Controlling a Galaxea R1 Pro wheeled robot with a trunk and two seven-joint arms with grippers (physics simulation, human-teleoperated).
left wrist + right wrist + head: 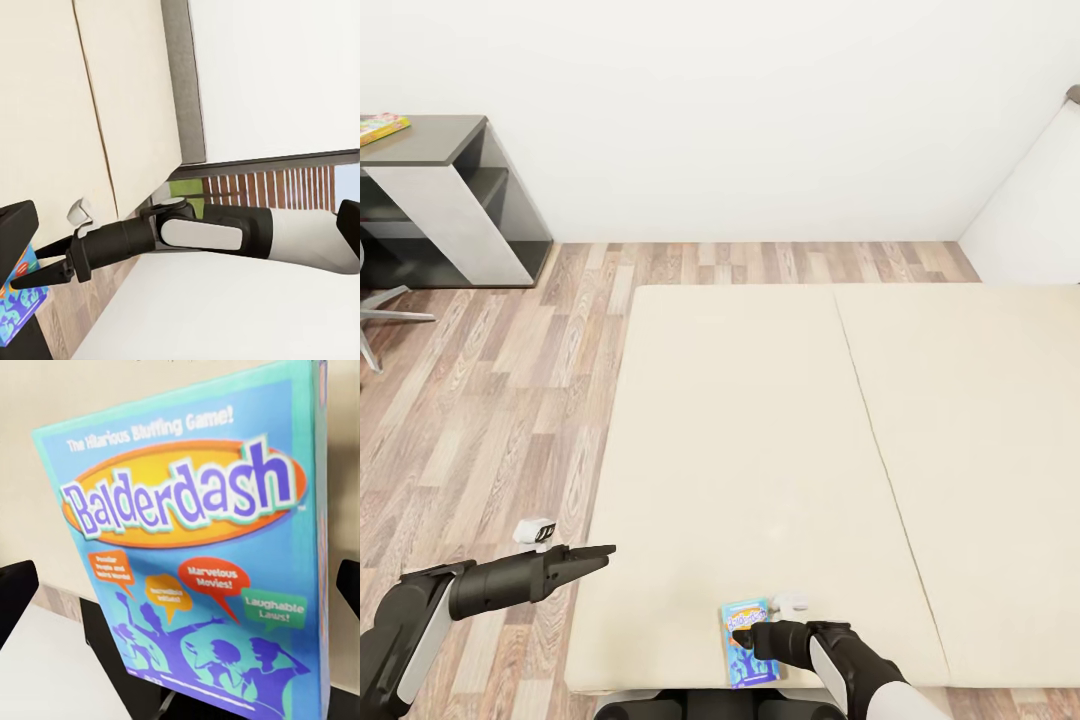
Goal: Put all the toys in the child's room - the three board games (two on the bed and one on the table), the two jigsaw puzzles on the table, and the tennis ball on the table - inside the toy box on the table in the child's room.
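A blue board game [748, 641], a box printed "Balderdash" with purple cartoon figures, is held up above the beige bed [780, 420] near its front edge. My right gripper [752, 638] holds the box. In the right wrist view the box [202, 555] looms close between the dark fingers [15, 596], which stand wide apart to grip it. My left gripper [596, 556] hangs open over the floor beside the bed's left edge, holding nothing. The left wrist view shows my right arm [195, 232] holding the box [19, 304].
The table's lower dark grey wing [455, 150] stands at the far left against the wall, with a flat colourful item [380, 127] on top. A chair's legs [380, 320] show at the left edge. Wood floor [490, 400] lies between bed and table.
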